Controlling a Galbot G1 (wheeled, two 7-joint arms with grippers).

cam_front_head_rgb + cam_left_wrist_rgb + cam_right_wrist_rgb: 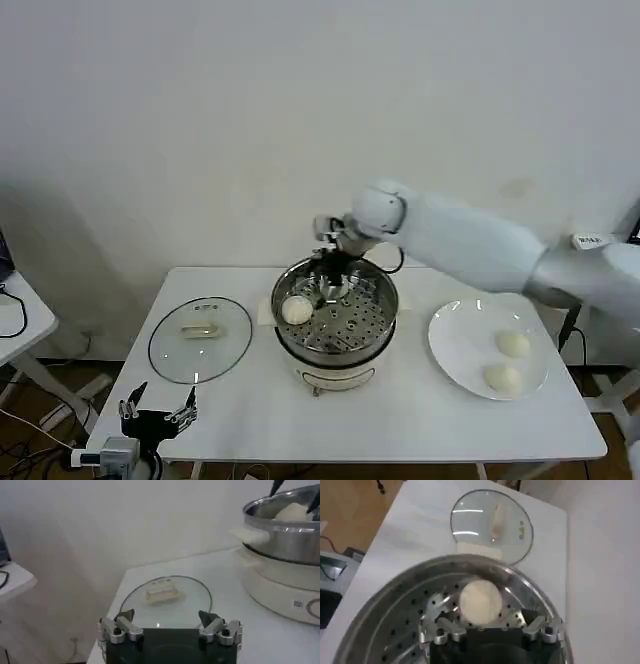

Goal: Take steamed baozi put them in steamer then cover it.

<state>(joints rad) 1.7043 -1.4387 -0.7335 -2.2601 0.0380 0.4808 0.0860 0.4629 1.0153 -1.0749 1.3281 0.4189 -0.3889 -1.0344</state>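
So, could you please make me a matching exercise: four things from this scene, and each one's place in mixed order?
1. cover
2. right hand
3. left hand
4. plate

a. holds two baozi
b. over the steamer basket
c. flat on the table, left of the steamer
d. open, at the table's near left corner

Pairs: 1-c, 2-b, 3-d, 4-a

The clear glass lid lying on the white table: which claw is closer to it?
Left. The left claw hovers open at the table edge just before the round glass lid; the right claw is above the steel steamer, farther off.
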